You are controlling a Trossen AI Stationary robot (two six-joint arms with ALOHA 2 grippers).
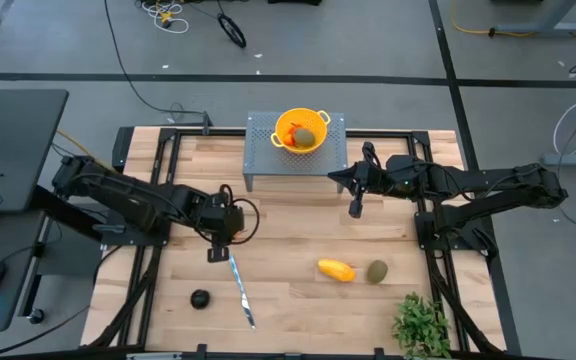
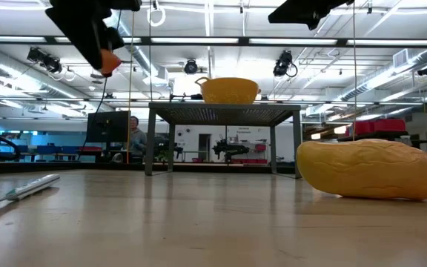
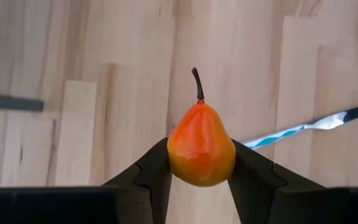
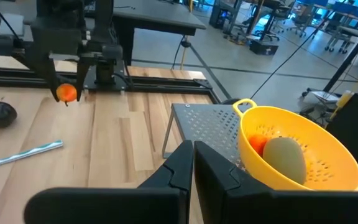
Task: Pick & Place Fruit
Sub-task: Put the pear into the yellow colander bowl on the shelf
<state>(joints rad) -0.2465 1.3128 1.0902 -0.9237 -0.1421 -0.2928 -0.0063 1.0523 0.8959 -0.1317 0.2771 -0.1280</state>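
Observation:
A small orange-red pear (image 3: 201,146) with a dark stem sits between the fingers of my left gripper (image 3: 201,180), well above the table's left middle (image 1: 217,250). It also shows in the low view (image 2: 110,61) and the right wrist view (image 4: 66,93). A yellow colander (image 1: 301,130) on a grey perforated stand (image 1: 263,160) holds an orange piece (image 4: 258,144) and an olive-green oval (image 4: 284,158). On the wood lie a yellow-orange oblong fruit (image 1: 335,270), an olive-green oval (image 1: 377,271) and a black round fruit (image 1: 200,298). My right gripper (image 1: 356,208) hangs shut beside the stand. My left gripper pinches the pear's wide lower body (image 3: 174,158) between its two fingers (image 3: 151,177), one on each side. The fingers slant down from above. The pear's stem (image 3: 197,84) points on past the fingertips. The pear is lifted clear of the table.
A slim silver knife (image 1: 241,290) lies on the wood just nearside of my left gripper. A leafy green plant (image 1: 423,325) stands at the near right corner. Black frame rails (image 1: 153,290) run along both sides of the board.

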